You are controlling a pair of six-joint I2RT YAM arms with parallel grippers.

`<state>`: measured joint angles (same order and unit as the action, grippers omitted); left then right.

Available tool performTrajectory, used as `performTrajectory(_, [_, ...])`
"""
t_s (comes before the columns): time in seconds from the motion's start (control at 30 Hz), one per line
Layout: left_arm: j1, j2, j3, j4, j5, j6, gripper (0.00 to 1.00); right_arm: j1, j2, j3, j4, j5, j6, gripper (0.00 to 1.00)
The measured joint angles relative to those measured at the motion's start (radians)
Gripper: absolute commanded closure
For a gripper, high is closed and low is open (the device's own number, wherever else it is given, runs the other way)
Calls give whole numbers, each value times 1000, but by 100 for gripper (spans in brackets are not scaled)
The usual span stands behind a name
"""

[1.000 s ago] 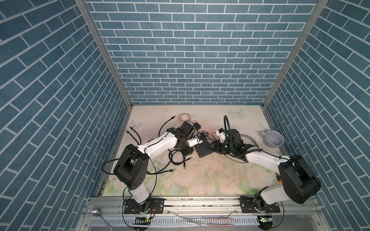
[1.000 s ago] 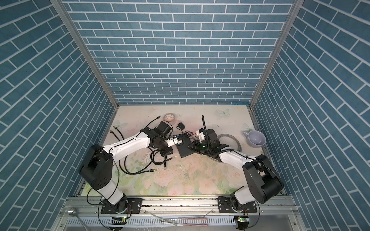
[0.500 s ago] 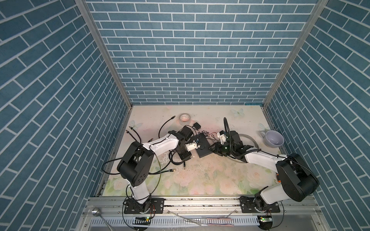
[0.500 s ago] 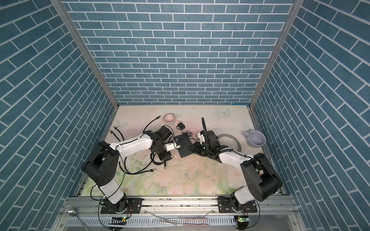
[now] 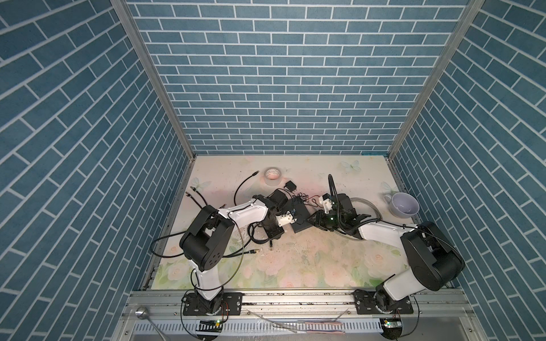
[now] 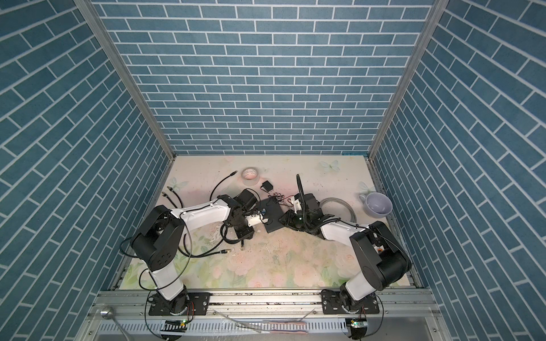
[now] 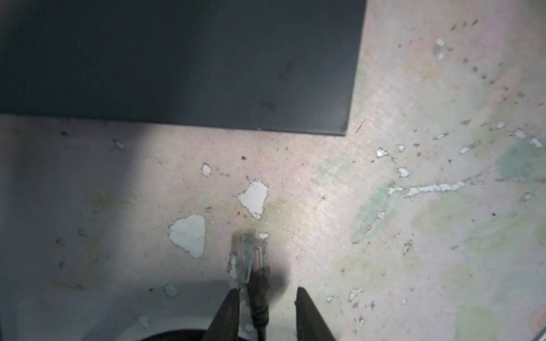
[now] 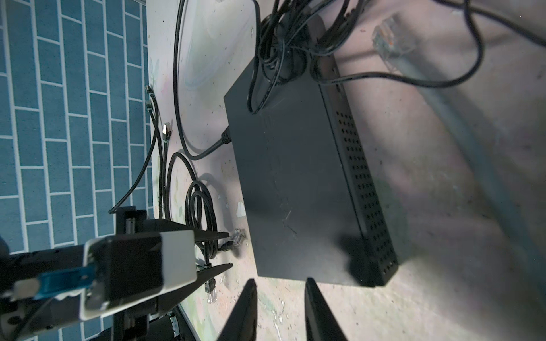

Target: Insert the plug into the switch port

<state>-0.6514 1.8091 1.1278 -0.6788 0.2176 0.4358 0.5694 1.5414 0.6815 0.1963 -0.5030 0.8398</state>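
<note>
Well right of the switch [image 5: 302,220], upright mug [image 5: 404,206]

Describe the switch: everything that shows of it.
The switch is a flat, matte-black rectangular box lying flat on the floral table. Its top is plain and faintly scratched; one narrow side is perforated with rows of small holes. A black cable enters one edge, and a tangle of thin black wire rests on one end. A clear plug is just short of it, not inserted.

Robot lab cell, as I see it. Blue brick-print panels [image 5: 280,88] wall three sides; an aluminium rail [image 5: 295,304] fronts my scuffed floral worktop [image 5: 310,265].
</note>
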Motion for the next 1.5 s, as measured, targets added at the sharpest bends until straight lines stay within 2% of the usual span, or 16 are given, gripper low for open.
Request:
performTrajectory(0.2, [-2, 9, -1, 3, -28, 1, 73, 0, 0, 0, 5, -3, 0, 73])
performTrajectory(0.27, [-2, 9, -1, 4, -35, 2, 79, 0, 0, 0, 6, -5, 0, 73])
performTrajectory(0.37, [-2, 10, 0, 3, -42, 0, 94, 0, 0, 0, 6, -6, 0, 73])
performTrajectory(0.43, [-2, 10, 1, 3, -42, 2, 99, 0, 0, 0, 6, -8, 0, 73])
performTrajectory(0.5, [-2, 10, 1, 3, -41, 4, 96, 0, 0, 0, 6, -8, 0, 73])
performTrajectory(0.57, [-2, 10, 1, 4, -41, 5, 81, 0, -1, 0, 6, -10, 0, 73])
performTrajectory(0.67, [-2, 9, 5, -2, -39, 3, 73, 0, -2, 0, 6, -9, 0, 73])
performTrajectory(0.9, [-2, -11, 33, -37, -64, 15, 70, 0, -2, 0, 9, -11, 0, 73])
performTrajectory(1.5, [-9, -53, 12, -73, -60, 28, 71, 0, -2, 0, 27, -18, 0, 74])
